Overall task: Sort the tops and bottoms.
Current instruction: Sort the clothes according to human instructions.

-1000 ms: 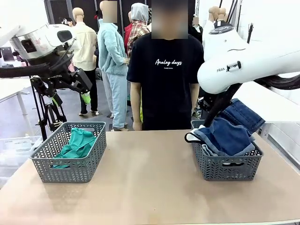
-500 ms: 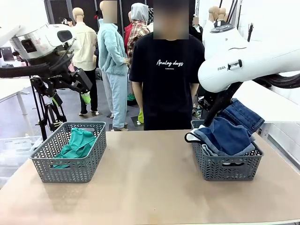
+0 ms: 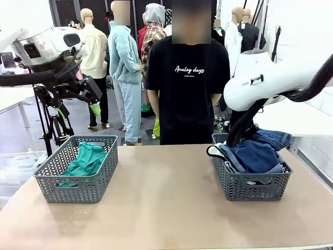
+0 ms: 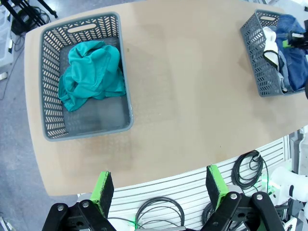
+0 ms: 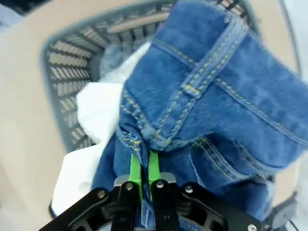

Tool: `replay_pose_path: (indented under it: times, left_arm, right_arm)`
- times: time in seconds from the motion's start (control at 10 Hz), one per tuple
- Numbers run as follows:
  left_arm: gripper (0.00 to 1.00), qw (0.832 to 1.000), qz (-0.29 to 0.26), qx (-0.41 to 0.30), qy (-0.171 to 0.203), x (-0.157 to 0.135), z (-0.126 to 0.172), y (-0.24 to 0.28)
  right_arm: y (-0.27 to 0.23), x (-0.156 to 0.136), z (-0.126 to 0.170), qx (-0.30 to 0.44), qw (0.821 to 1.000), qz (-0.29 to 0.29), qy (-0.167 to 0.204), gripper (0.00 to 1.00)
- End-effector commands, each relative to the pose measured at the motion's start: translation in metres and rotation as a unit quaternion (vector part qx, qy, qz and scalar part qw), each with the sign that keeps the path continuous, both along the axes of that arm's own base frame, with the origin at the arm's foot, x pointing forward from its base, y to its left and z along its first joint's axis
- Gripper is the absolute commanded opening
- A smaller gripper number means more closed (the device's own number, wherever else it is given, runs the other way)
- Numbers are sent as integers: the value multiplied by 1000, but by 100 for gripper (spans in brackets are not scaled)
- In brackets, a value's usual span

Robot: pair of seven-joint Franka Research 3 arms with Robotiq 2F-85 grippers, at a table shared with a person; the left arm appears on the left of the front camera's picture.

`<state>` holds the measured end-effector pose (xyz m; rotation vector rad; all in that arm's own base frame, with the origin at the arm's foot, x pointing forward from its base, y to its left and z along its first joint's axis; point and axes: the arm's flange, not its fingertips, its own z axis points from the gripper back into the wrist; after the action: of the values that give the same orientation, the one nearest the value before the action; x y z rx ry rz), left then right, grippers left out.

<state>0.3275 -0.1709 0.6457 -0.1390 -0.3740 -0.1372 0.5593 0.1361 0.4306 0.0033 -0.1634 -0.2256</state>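
Left gripper, bottom of its wrist view: pads spread wide, holding nothing, raised over the near table edge. Left basket, frame left: teal top heaped inside. Right basket, frame right: bottoms piled inside. Right gripper: pads pressed together, pinching blue denim shorts over white shorts.

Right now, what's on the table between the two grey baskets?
Nothing: in the front view the tabletop is bare between the left basket and the right basket.
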Motion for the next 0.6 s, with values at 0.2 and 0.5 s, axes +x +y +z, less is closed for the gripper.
replay_pose_path:
  times: [0.2,0.5]
  left_arm:
    - [100,1000,-7,-6,1,0,0,2]
    - [100,1000,-7,-6,1,0,0,2]
  right_arm:
    - [1,9,-32,-9,997,-3,76,0]
    - [5,10,-31,-21,996,16,81,0]
